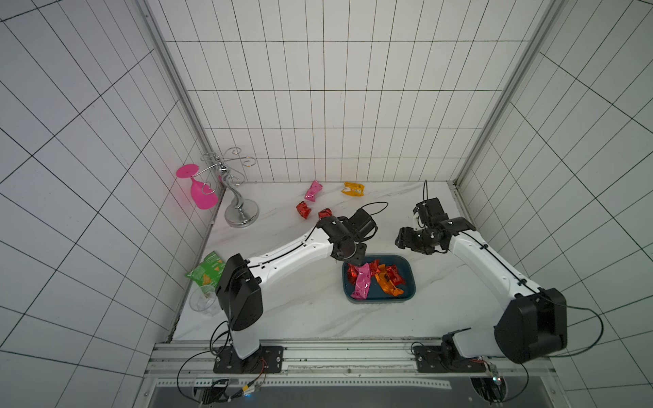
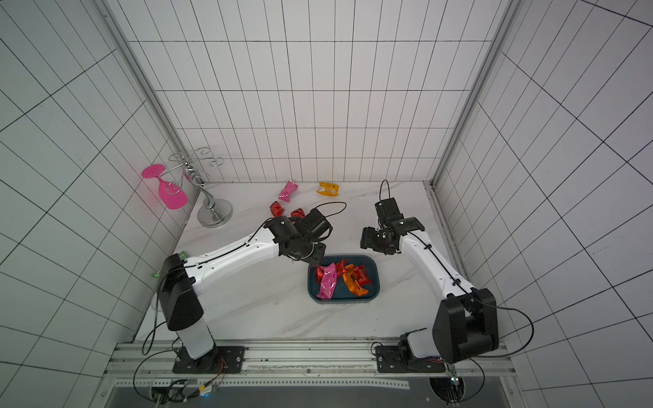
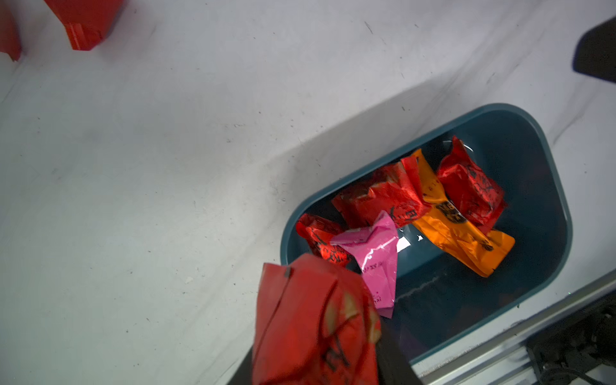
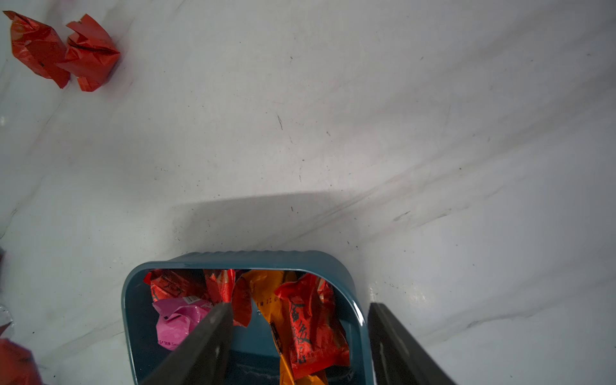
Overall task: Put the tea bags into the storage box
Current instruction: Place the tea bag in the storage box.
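Left tool (image 3: 320, 333) clamped on a red tea bag (image 3: 310, 320) over the storage box (image 1: 410, 282); right tool (image 4: 300, 346) stood apart, empty

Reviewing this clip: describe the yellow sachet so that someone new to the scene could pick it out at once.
Start at the white marble tabletop and look along its far edge, where it meets the tiled back wall. There lies a small yellow foil sachet, alone, to the right of a pink crinkled foil sachet. It is the only yellow packet in view.
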